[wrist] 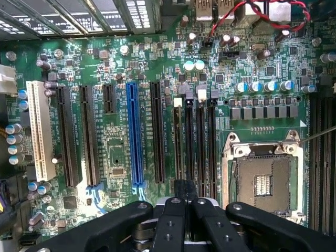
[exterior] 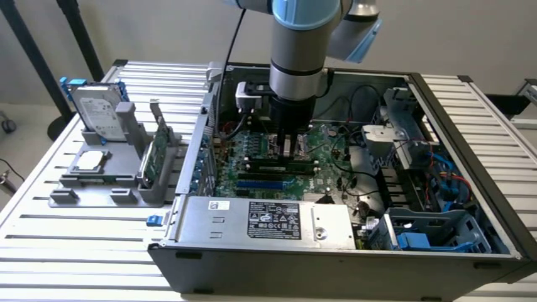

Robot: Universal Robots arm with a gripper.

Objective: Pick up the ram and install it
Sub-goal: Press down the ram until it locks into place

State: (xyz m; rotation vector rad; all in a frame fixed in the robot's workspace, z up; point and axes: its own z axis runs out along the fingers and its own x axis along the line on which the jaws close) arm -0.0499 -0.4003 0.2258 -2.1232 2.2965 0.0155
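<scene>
ram, a thin dark-green circuit stick (exterior: 281, 165): seated along a black motherboard slot | gripper (wrist: 185, 195): fingers pinched together above it | seating depth unclear

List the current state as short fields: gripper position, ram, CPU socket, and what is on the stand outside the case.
gripper: lowered inside the open computer case, directly over the motherboard's black memory slots
ram: long dark stick lying along the slots, right under the gripper; whether it is fully seated cannot be told
CPU socket: empty, beside the memory slots
stand: on the table at the exterior view's left, holding a hard drive and a green card upright
</scene>
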